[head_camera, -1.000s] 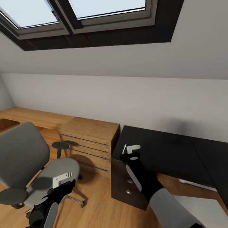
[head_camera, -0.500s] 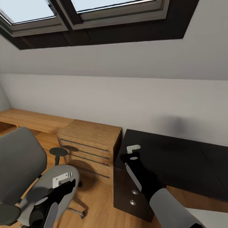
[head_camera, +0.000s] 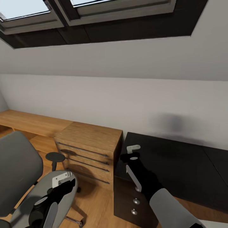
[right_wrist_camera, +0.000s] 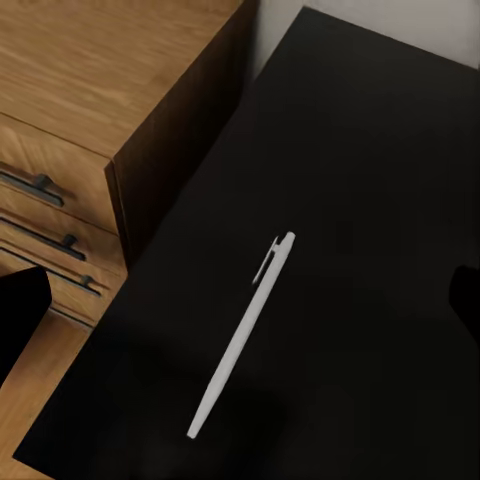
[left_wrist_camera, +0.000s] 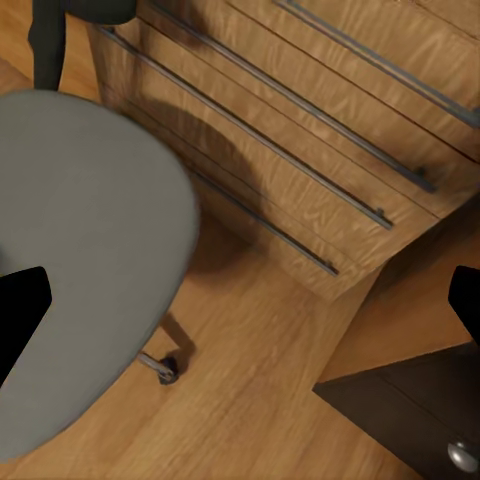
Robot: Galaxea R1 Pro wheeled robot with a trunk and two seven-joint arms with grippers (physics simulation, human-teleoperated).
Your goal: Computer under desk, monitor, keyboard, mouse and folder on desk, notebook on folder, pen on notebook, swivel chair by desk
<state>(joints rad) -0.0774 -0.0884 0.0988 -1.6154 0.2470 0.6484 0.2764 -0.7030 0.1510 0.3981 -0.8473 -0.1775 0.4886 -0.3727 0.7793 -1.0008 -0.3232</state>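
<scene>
The pen (right_wrist_camera: 240, 340), a thin pale stick, lies flat on the black top of the desk (right_wrist_camera: 380, 150) near its left end. My right gripper (right_wrist_camera: 245, 305) hovers open above it, dark fingertips wide apart and holding nothing. In the head view my right gripper (head_camera: 133, 152) hangs over the left end of the desk (head_camera: 177, 158). The grey swivel chair (head_camera: 19, 164) stands on the floor at lower left. My left gripper (head_camera: 65, 181) is open and empty above the front of the chair's seat (left_wrist_camera: 80, 250).
A light wooden drawer cabinet (head_camera: 88, 144) stands between the chair and the desk, with a gap to the desk's side. A low wooden shelf (head_camera: 28, 122) runs along the wall at left. Black desk drawers with silver knobs (head_camera: 136, 201) face me. Skylights (head_camera: 95, 12) slope overhead.
The head camera has moved, so the chair, cabinet and desk have slid in the picture. The pale pen beside my right gripper has passed out of the head view. Both arms hold their pose.
</scene>
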